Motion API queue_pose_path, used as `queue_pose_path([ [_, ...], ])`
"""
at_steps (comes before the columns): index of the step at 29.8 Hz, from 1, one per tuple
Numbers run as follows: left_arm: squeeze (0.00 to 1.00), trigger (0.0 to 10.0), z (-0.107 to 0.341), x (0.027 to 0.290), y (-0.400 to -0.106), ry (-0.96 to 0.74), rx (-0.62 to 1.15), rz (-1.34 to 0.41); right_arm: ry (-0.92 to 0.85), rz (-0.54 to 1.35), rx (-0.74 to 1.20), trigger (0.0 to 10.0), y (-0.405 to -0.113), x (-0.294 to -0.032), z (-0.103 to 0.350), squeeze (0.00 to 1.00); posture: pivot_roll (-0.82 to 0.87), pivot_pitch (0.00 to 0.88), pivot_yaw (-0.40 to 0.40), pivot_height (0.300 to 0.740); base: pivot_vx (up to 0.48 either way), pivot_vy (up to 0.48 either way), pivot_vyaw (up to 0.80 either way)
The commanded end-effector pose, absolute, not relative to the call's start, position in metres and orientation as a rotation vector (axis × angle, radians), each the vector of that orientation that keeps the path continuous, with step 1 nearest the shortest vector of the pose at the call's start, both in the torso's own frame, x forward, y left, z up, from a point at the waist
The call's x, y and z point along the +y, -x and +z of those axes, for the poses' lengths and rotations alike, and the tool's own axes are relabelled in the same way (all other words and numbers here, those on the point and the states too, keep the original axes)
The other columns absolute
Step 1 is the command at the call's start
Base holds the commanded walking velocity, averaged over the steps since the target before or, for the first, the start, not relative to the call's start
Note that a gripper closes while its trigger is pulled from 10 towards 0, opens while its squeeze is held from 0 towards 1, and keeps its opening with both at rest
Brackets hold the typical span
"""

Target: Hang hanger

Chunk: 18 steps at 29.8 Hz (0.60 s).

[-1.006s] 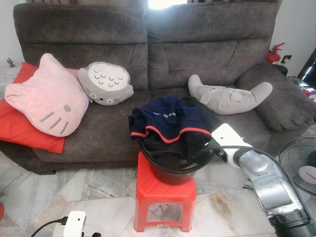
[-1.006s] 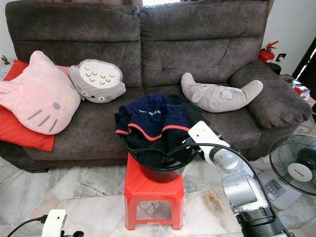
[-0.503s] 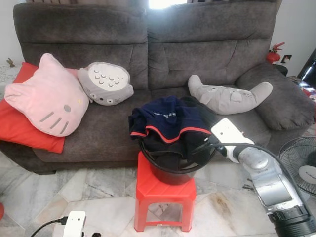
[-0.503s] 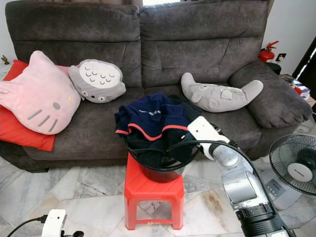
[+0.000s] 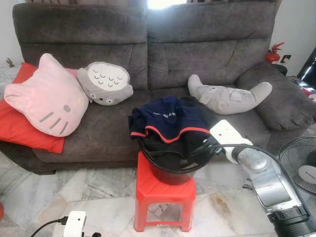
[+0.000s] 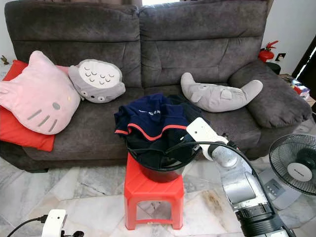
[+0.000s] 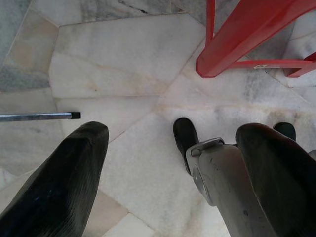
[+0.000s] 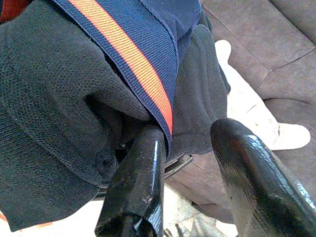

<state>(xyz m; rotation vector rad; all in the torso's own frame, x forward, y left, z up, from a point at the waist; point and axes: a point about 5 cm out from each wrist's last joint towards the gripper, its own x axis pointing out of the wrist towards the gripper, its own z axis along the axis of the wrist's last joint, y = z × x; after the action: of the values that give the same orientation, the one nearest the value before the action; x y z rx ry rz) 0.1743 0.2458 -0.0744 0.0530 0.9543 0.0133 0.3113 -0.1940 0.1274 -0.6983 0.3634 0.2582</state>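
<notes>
One black bucket of clothes sits on our red stool, near the sofa. We see no hanger.

Our right gripper is spread at the clothes.

Our left gripper hangs spread over the floor.

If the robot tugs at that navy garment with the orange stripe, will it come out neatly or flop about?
Probably floppy: the navy garment lies crumpled and drapes over the rim of the black bucket. It may drag the dark clothes bunched under it. A hard pull might also tip the bucket, since it sits on a small red stool. The right gripper is open beside the cloth.
</notes>
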Motion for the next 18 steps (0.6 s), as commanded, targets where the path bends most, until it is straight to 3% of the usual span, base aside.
queue_pose_path([
  [1, 0.00, 10.0, -0.0745, 0.2480, -0.1731, -0.068, 0.967, 0.014, 0.705, 0.259, 0.359, 0.0, -0.3123, -0.1926, 0.1269, 0.00, -0.22, 0.000, 0.006, 0.740, 0.000, 0.000, 0.00],
  [18, 0.00, 10.0, -0.0743, 0.2491, -0.1730, -0.076, 0.969, 0.015, 0.721, 0.256, 0.343, 0.0, -0.3133, -0.1907, 0.1279, 0.00, -0.21, 0.000, 0.007, 0.740, 0.000, 0.000, 0.00],
])
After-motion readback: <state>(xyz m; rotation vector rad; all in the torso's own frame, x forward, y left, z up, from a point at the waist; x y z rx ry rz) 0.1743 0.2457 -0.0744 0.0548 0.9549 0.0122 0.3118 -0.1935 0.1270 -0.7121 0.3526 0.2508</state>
